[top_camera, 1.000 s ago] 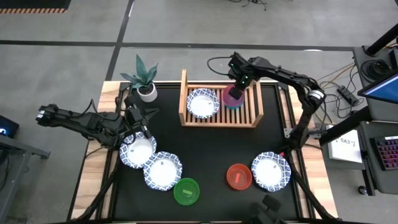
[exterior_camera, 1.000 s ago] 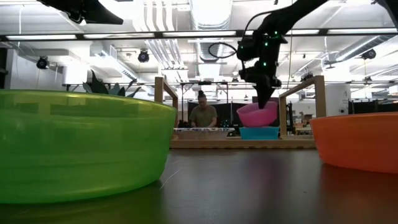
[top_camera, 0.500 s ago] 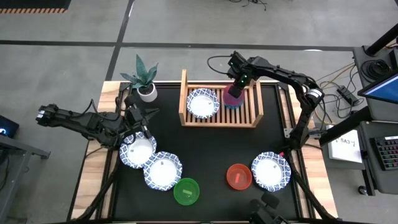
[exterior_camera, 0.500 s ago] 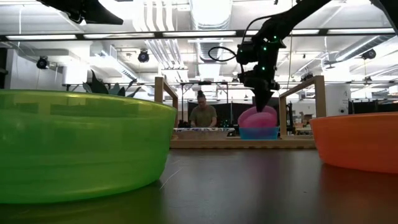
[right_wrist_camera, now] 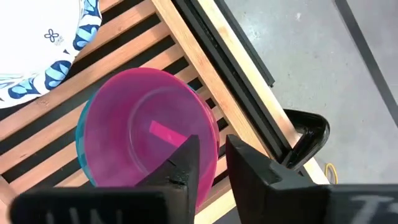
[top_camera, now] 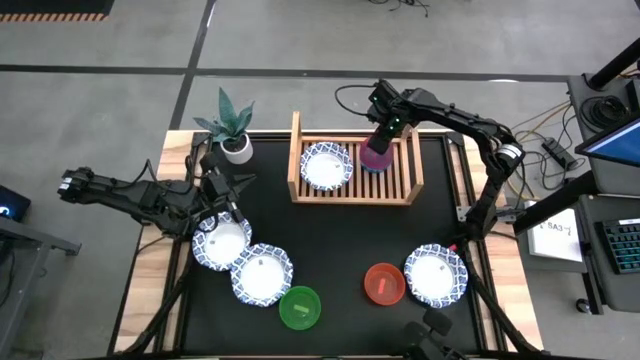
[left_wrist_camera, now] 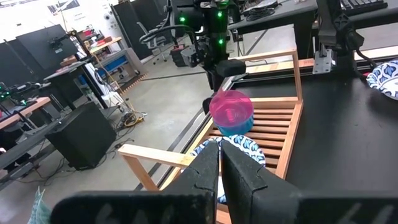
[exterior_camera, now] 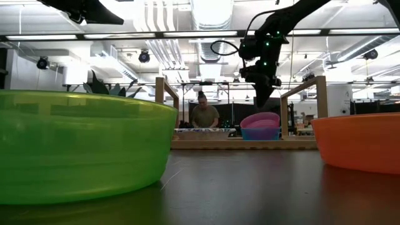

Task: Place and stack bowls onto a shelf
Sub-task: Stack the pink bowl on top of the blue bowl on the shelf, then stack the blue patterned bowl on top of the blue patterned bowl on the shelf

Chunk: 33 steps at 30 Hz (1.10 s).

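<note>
Nesting in the teal bowl [right_wrist_camera: 82,163] on the shelf [top_camera: 412,160], the magenta bowl [right_wrist_camera: 146,146] sits beneath the narrowly parted right gripper [right_wrist_camera: 211,155].

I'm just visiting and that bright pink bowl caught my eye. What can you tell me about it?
The magenta bowl is small, plain and smooth, plastic by its look, with a darker pink label inside. It sits upright, nested in the teal bowl, whose rim shows around it. Both stand on the wooden slatted shelf, beside a white bowl with a blue rim. The right hand hangs just above it; its fingers straddle the rim, and contact is unclear.
</note>
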Available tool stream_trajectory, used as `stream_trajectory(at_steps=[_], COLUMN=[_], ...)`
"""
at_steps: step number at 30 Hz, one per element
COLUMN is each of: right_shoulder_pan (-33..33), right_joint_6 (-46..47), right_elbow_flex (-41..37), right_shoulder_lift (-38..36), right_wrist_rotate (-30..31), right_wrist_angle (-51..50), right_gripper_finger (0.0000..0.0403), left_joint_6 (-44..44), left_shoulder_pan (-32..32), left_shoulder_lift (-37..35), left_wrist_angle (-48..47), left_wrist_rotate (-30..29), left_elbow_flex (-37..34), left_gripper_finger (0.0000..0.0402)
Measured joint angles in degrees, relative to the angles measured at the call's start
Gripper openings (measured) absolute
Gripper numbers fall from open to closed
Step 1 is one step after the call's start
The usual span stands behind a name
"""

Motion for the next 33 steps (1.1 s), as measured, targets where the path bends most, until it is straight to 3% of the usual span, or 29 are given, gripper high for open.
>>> stream_trajectory(at_steps=[5, 15, 23, 27, 31, 33], right_shoulder_pan=[0.0, -0.17, 1.29, 4.54, 11.66, 15.86], right_joint_6=[-0.37, -0.35, -0.32, 1.27, 0.56, -0.35], right_elbow_flex=[-0.75, -4.04, -3.88, -4.37, -7.82, -11.75], right_shoulder_lift=[1.28, 3.14, -1.71, -5.54, -10.12, -12.99], right_wrist_rotate=[0.39, 1.4, 0.11, -4.47, -5.29, -5.33], right_wrist_angle=[1.62, 5.91, 6.17, 6.27, 10.97, 16.78], right_gripper_finger=[0.0014, 0.0011, 0.0011, 0.0011, 0.0011, 0.0011], left_joint_6=[0.0, -0.01, -0.33, -3.18, -10.66, -15.27], left_shoulder_pan=[0.0, 0.0, 0.01, 0.01, -0.02, -0.03], left_shoulder_lift=[0.0, 0.0, 0.02, 0.02, 0.51, 1.2], left_wrist_angle=[0.01, -0.03, -0.03, -0.06, -0.09, -0.07], left_wrist_rotate=[0.0, 0.0, 0.0, 0.02, 0.4, 4.42], left_elbow_flex=[0.0, 0.0, 0.0, -0.01, 0.0, 0.0], left_gripper_finger=[0.0, 0.0, 0.0, 0.0, 0.0, 0.0])
